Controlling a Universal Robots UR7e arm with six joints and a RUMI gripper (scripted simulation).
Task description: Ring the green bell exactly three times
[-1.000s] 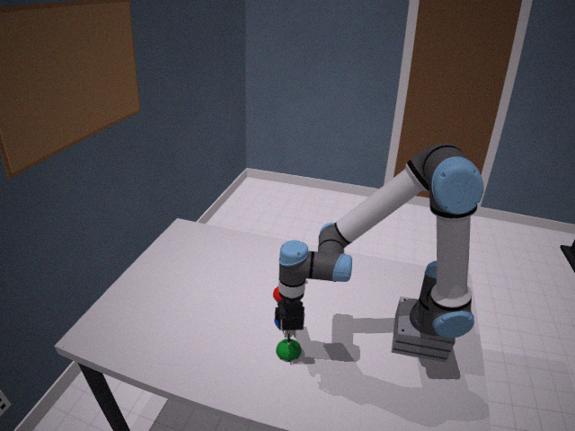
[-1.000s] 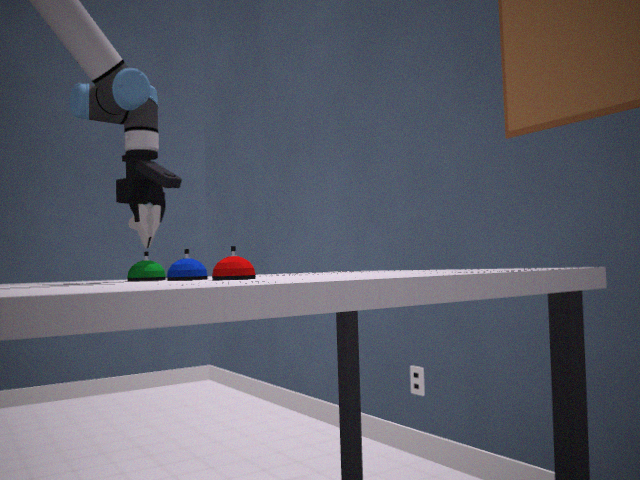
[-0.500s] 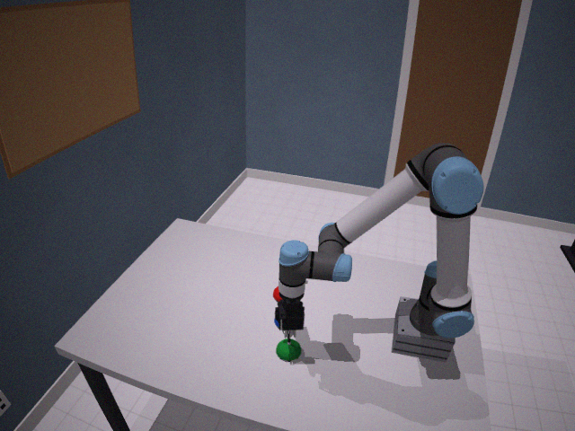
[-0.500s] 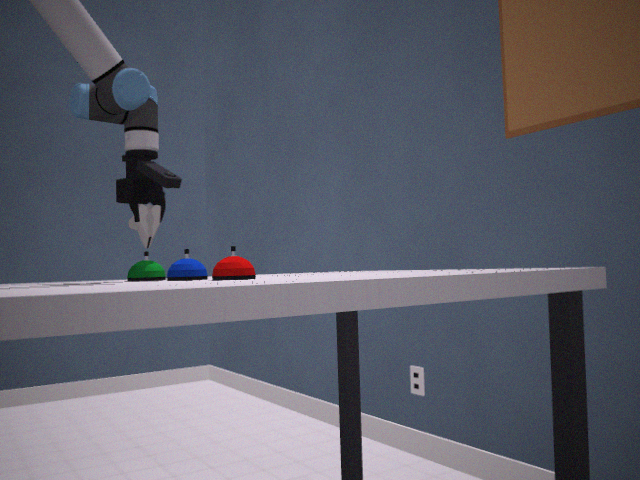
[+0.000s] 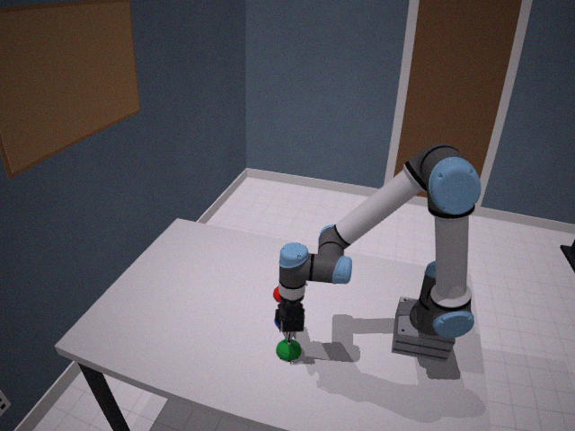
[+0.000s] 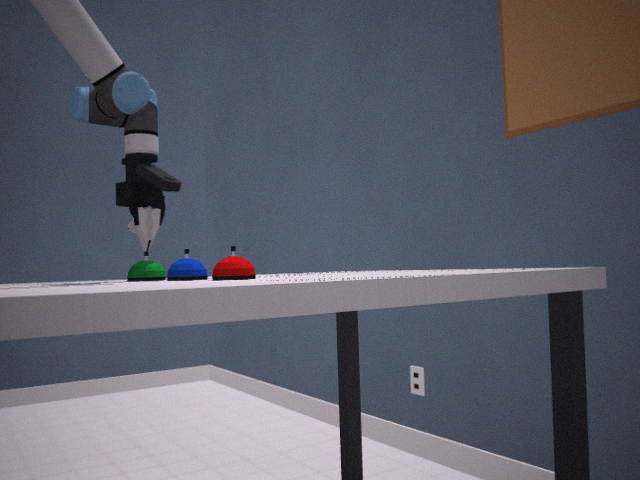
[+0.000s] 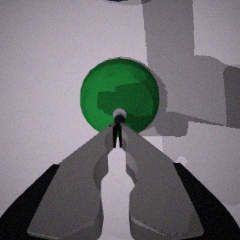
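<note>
The green bell (image 6: 146, 270) sits on the white table, first in a row with the blue bell (image 6: 187, 269) and the red bell (image 6: 233, 267). It also shows in the top view (image 5: 287, 350) and fills the middle of the wrist view (image 7: 120, 95). My gripper (image 6: 146, 246) points straight down, shut and empty, with its fingertips right at the top of the green bell's small button (image 7: 119, 116). I cannot tell whether the tips touch the button or how far down it sits. In the top view the gripper (image 5: 290, 338) hides most of the blue bell, and the red bell (image 5: 277, 294) peeks out behind the wrist.
The arm's base (image 5: 422, 334) stands on the table to the right of the bells. The table's near edge (image 5: 185, 399) runs close in front of the green bell. An edge of the blue bell shows at the top of the wrist view (image 7: 120, 1).
</note>
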